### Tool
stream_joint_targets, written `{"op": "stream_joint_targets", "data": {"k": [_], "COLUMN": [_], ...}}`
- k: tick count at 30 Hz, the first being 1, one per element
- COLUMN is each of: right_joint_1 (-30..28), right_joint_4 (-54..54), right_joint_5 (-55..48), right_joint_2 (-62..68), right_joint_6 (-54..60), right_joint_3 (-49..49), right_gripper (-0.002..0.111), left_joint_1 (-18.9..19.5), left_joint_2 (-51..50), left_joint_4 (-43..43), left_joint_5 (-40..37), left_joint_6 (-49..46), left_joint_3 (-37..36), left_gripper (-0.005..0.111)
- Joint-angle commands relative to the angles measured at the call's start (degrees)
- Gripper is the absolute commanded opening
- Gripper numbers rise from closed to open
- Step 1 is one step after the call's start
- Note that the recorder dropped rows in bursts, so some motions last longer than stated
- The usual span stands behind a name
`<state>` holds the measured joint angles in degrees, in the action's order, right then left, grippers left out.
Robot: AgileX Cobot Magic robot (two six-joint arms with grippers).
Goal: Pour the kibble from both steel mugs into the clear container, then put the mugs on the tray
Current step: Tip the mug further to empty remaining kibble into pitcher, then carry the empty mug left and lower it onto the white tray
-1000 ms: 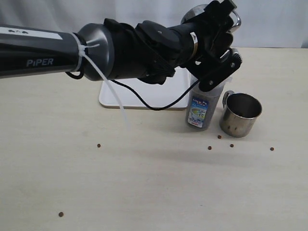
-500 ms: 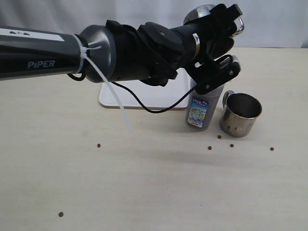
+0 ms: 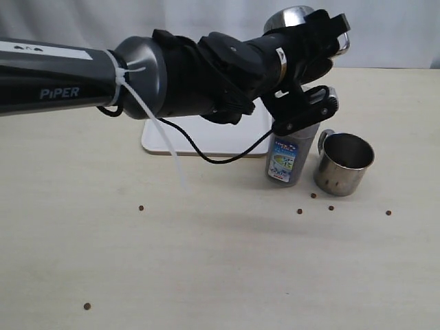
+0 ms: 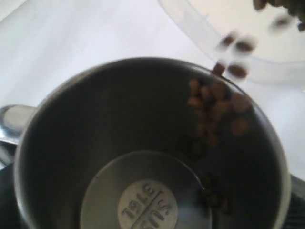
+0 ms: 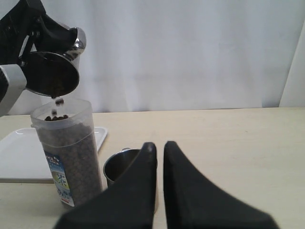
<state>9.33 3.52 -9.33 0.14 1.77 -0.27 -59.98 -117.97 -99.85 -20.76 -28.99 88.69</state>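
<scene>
Above the clear container (image 3: 289, 155), near the back of the pale desk (image 3: 220, 261), the left gripper (image 3: 317, 65) holds a steel mug (image 3: 287, 16) tipped steeply over. Its jaws are clamped on the mug, one finger above and one below, with the mug's mouth facing down toward the container's open top. In the left wrist view, brown kibble (image 4: 214, 100) slides along the mug's inner wall and drops off its rim. The container looks mostly full. A second steel mug (image 3: 344, 163) stands upright just right of the container, apart from both grippers. The white tray (image 3: 206, 137) lies behind and to the container's left. A few loose pellets (image 3: 300, 211) dot the desk. The right gripper (image 5: 159, 152) hovers before the second mug, its jaws almost together and gripping nothing.
</scene>
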Motion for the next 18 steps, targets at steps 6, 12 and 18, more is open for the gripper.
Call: {"op": "stream_joint_targets", "data": {"k": [6, 12, 18], "right_joint_1": [0.2, 0.2, 0.2], "right_joint_4": [0.3, 0.3, 0.3], "right_joint_5": [0.0, 0.0, 0.0], "right_joint_2": [-0.1, -0.1, -0.1], "right_joint_6": [0.3, 0.3, 0.3], "right_joint_3": [0.3, 0.3, 0.3], "right_gripper": [0.004, 0.004, 0.004], "left_joint_1": [-1.8, -2.0, -2.0], "left_joint_2": [0.4, 0.4, 0.4], "left_joint_4": [-0.1, -0.1, -0.1], "left_joint_5": [-3.0, -4.4, -4.2], "left_joint_6": [-2.5, -2.5, -2.5], "left_joint_3": [0.7, 0.7, 0.7], "left_gripper": [0.000, 0.000, 0.000]}}
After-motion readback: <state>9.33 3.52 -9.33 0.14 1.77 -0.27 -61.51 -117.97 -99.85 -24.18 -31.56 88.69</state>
